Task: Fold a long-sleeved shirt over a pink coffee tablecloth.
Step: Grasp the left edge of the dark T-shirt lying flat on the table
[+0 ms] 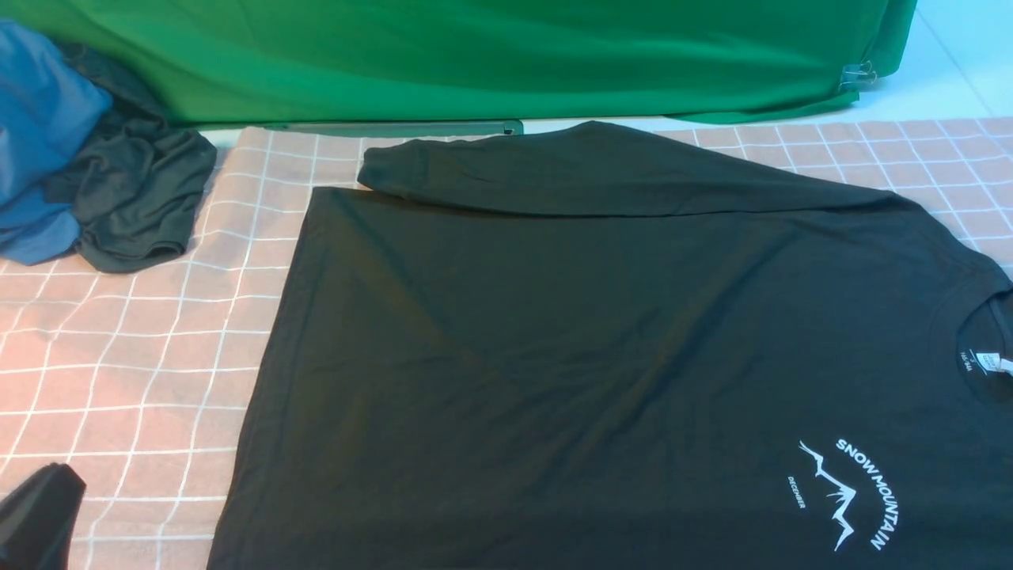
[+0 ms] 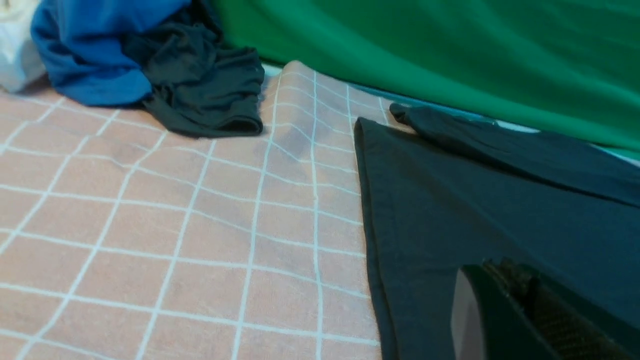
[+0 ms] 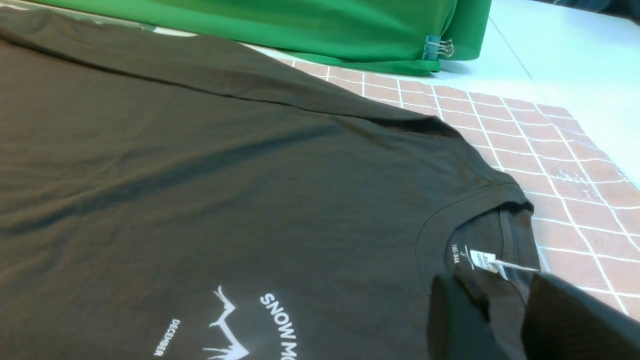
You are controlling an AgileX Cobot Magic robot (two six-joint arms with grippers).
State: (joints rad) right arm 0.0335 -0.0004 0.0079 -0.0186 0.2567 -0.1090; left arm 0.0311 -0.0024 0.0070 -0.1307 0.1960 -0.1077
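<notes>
**Black shirt spread on the pink cloth, one sleeve folded in**

We see the pink coffee tablecloth [image 1: 119, 356] covering most of the surface [image 1: 950, 71], with the green backdrop [image 1: 475, 55] draped along its far edge. The long-sleeved shirt [image 1: 554, 332] lies flat on the cloth, print side up. Its hem points to the robot's left and its collar [image 1: 981, 317] to the right. The far sleeve [image 1: 593, 170] is folded across the body, running along the shirt's far edge with the cuff toward the left. The white mountain print [image 1: 851, 491] sits on the near side, close to the collar.

At the far left a blue garment [image 1: 39, 119] and a dark grey garment [image 1: 134, 198] lie bunched together, touching.

The left tool [image 1: 47, 491] hangs over bare cloth beside the hem, its fingers pressed together on nothing. The right tool [image 3: 492, 300] shows only in its wrist view. Its fingers are part open, well above the collar, near the neck label [image 3: 482, 260], and nothing is gripped.

A binder clip [image 1: 859, 75] pins the backdrop's right corner.
</notes>
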